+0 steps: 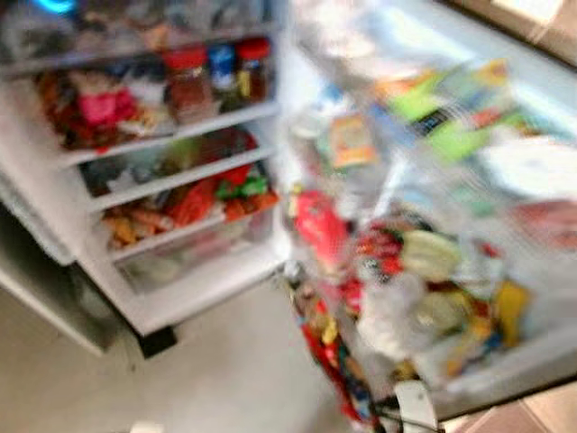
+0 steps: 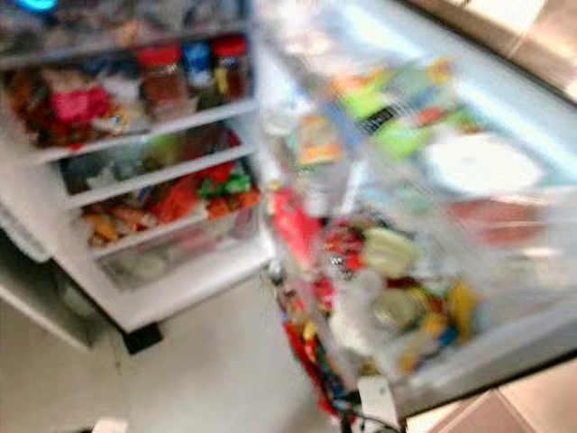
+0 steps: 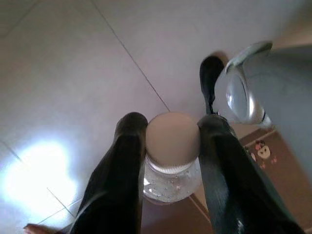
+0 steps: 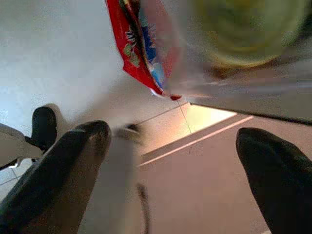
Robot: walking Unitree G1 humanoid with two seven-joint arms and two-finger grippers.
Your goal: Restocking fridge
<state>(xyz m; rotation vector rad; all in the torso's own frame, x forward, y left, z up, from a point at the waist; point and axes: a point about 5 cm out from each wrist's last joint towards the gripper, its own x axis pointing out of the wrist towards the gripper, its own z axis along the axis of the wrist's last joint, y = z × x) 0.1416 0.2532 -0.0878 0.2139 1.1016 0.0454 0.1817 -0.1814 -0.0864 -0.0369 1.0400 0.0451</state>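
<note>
Fridge (image 1: 194, 298) wide open ahead, seen blurred from the head camera. Shelves packed: red-lidded jars (image 1: 187, 83) on an upper shelf, a pink packet (image 1: 104, 106) to their left, red and green packets (image 1: 225, 191) two shelves down, a clear drawer (image 1: 180, 257) at the bottom. Door (image 1: 469, 225) swung out on the right, its racks crammed with bottles, jars and bright packets too smeared to tell apart; a red packet (image 1: 317, 225) on the door's near edge. Pale floor (image 1: 225, 379) below.

Left gripper (image 3: 170, 141) clamped on a small clear bottle (image 3: 173, 180) with a round beige cap (image 3: 173, 139), one black finger (image 3: 122, 165) pressed to each side of the cap. Bottle held over pale floor tiles (image 3: 73, 73), neck and shoulder just visible under the cap. Rounded silver robot part (image 3: 243, 92) close by, a brown patterned surface (image 3: 263, 151) beneath it.

Right gripper (image 4: 185, 151) with fingers (image 4: 73, 161) spread well apart, nothing between them. Beyond the fingers, a red snack packet (image 4: 139, 48) sitting in the fridge door's low rack, a blurred yellow-green round thing (image 4: 248, 29) just beside it. Tan floor (image 4: 195, 195) under the open fingers.
</note>
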